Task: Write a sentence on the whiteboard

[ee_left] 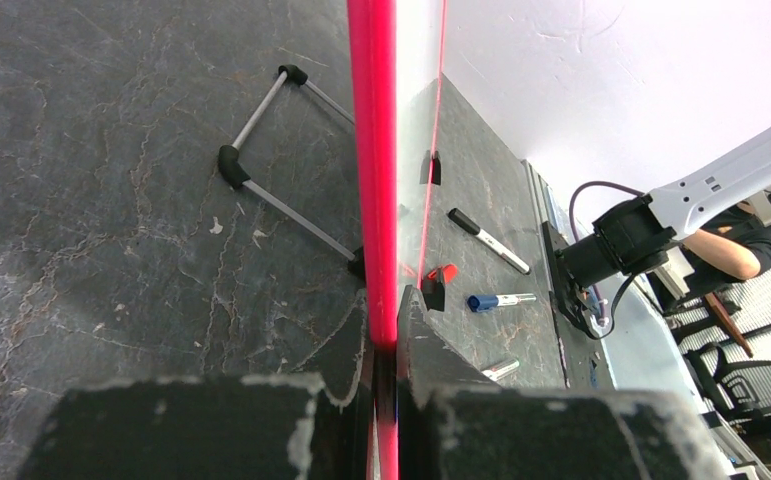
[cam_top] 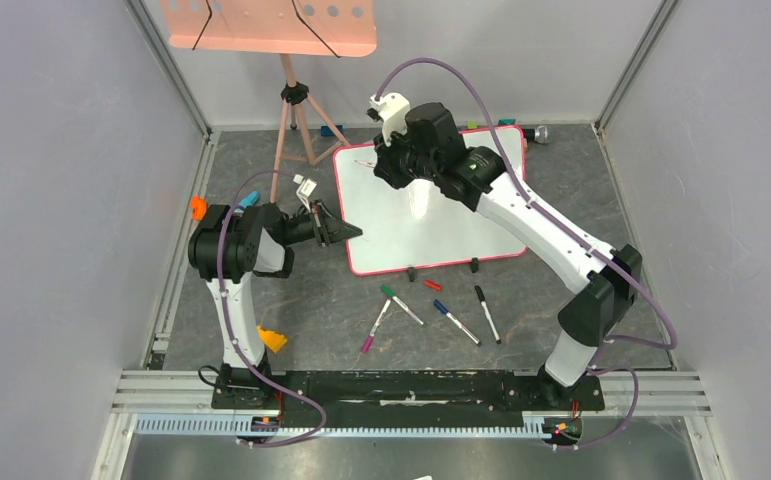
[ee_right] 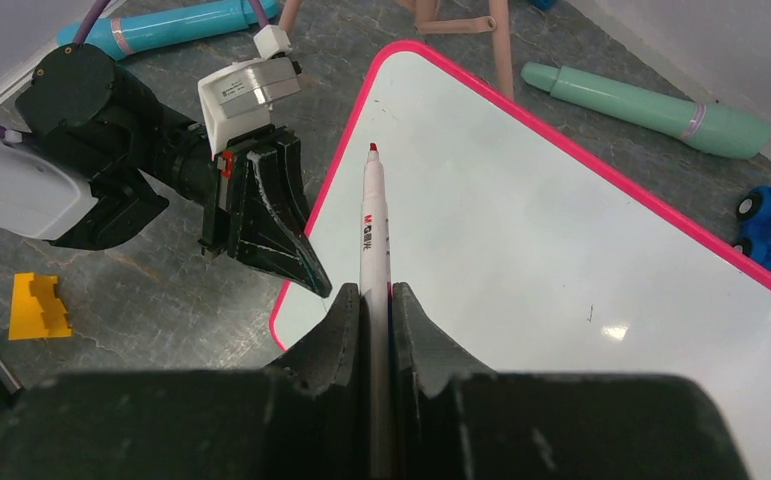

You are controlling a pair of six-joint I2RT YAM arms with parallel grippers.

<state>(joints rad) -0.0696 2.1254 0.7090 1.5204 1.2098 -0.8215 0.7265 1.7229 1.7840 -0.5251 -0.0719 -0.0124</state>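
Bench (cam_top: 341,300) first: the board (cam_top: 401,235) sits mid-bench, a bit toward the R side, with its clip feet at the near edge. It looks propped, but I can't tell the angle from above. Its white face is bare apart from a tiny speck, so no sentence on it yet.

R arm (cam_top: 546,225) reaches long from its base and crosses diagonally over the board, wrist bent down at the far-L corner. My guess is that's where line one begins, so there's room to run rightward. L arm (cam_top: 231,290) stands upright, elbow high, forearm level and pointing R at the board's L edge.

L end effector (ee_left: 386,330) is clamped on the pink rim. Wrist cam shows the rim pinched between the fingers. I reckon that's to brace the board so pen pressure won't shove it.

R end effector (ee_right: 371,295) is shut on a red marker (ee_right: 372,220), barrel straight out, cap off. The tip (ee_right: 372,148) is over the board just inside the rim. Touching or hovering, can't tell.

Spare pens (cam_top: 456,322) lie near the feet, w/in reach.
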